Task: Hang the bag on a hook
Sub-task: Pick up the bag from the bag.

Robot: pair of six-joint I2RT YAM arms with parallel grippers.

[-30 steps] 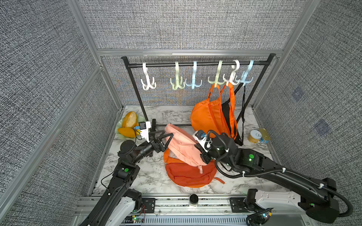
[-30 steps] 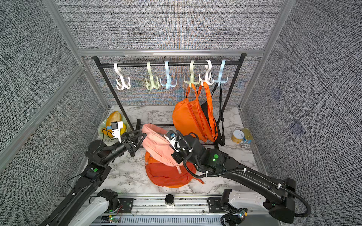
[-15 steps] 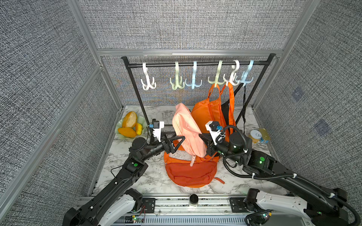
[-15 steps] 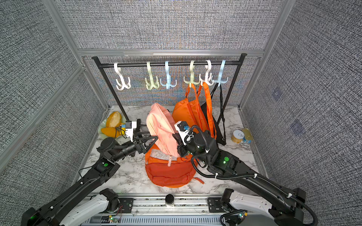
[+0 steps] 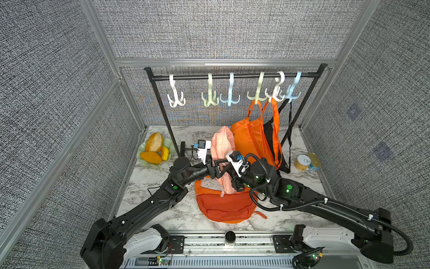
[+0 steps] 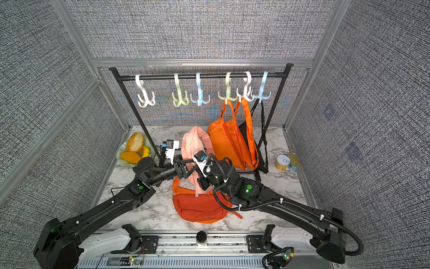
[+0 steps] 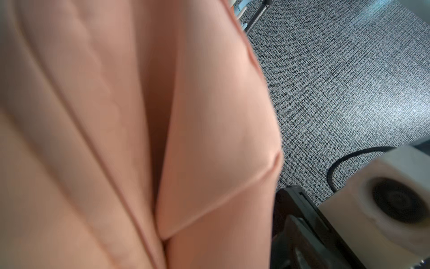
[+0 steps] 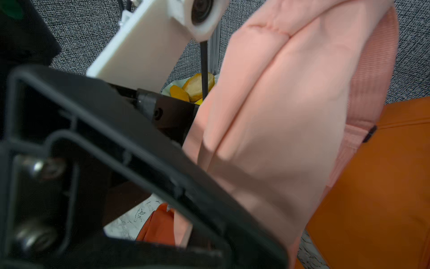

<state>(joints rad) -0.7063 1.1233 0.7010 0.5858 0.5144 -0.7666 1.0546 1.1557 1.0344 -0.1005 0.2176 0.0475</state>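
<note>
Both top views: arms meet in front of the rack [image 5: 232,76] at the one pink bag [image 5: 223,151], upright, off all six hooks [image 5: 176,99]. Right gripper [image 5: 234,181] pinches it, left gripper [image 5: 218,168] is spread at its side. Wrist views: pink fabric close up; two more bags near the rack, hanging orange bag [image 5: 249,139] and flat orange bag [image 5: 223,206].

A pale pink fabric backpack [image 5: 223,149] is being held upright off the table [image 5: 162,209], its soft body creasing lengthwise and a ribbed strap [image 8: 372,69] showing on one side. It is sitting well below the pastel plastic hooks [image 5: 210,88] hanging from the black rail [image 5: 242,76].
</note>
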